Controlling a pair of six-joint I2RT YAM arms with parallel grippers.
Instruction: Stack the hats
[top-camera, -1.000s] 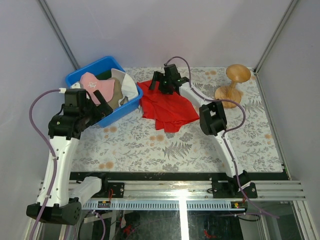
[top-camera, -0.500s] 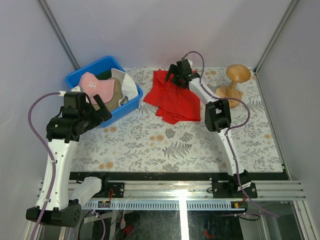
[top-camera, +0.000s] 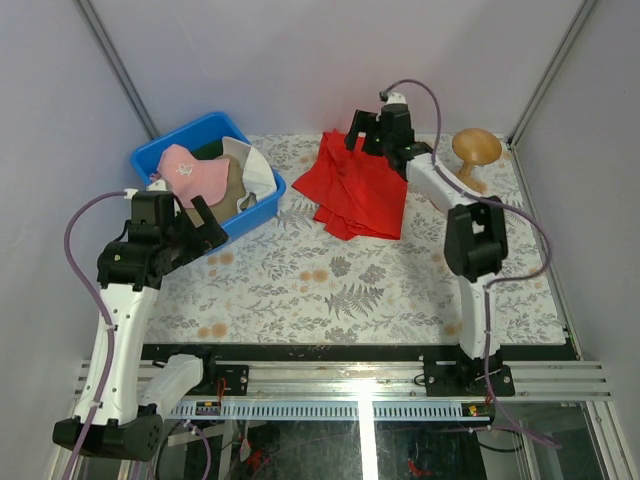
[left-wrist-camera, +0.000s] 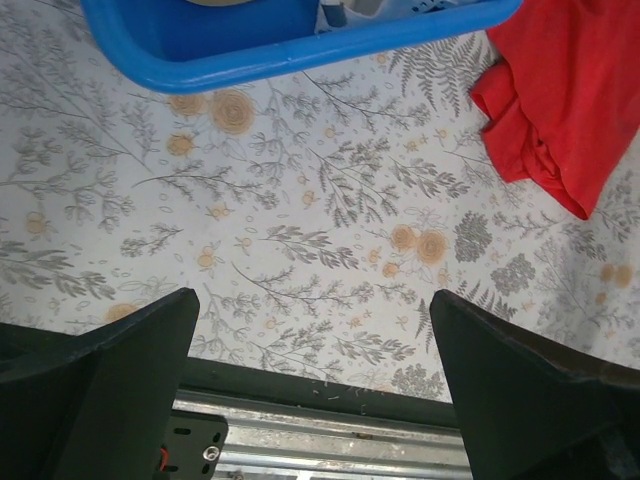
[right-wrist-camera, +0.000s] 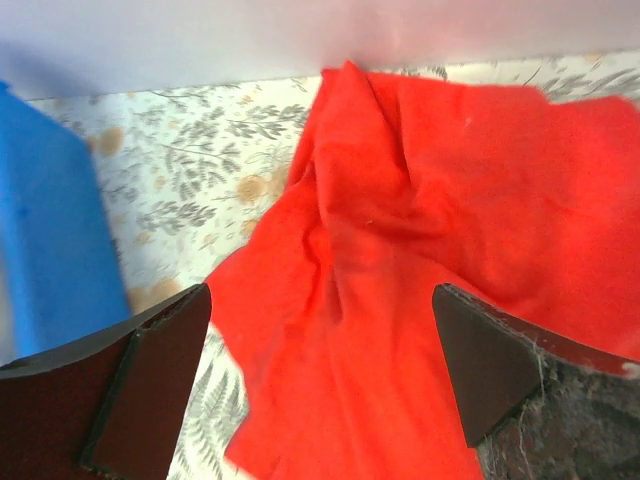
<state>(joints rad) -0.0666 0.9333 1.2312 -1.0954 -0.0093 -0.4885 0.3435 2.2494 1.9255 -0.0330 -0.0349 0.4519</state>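
Barely started, with nothing stacked as yet. Uppermost in the blue bin (top-camera: 160, 145) at the far left of the tabletop (top-camera: 300, 290) lies the pink hat (top-camera: 188, 172), with the white hat (top-camera: 258, 172), the tan hat (top-camera: 234, 192) and a sliver of the dark green hat (top-camera: 208, 150) tucked around and under it, a loose jumble rather than a nested pile. Just outside the bin's near wall hovers the left gripper (top-camera: 212, 222), spread wide and empty. Up at the far edge, above the red cloth (top-camera: 360, 190), hangs the right gripper (top-camera: 365, 138), likewise spread wide and grasping nothing. At far right stands the wooden stand (top-camera: 470, 155), nothing on it. Leaves, by the look of it, the whole job: lifting each hat out and nesting one on another.

Against a second ago: right arm swung from the cloth's bin-side corner up and over toward the back wall. Red cloth shifted rightward with it, then touching the bin's corner, now apart from it with patterned tabletop showing between. Left arm drawn back a little toward the near edge, still overlapping the bin rim in the top view. Hats unmoved in the bin. Both grippers as wide then as now
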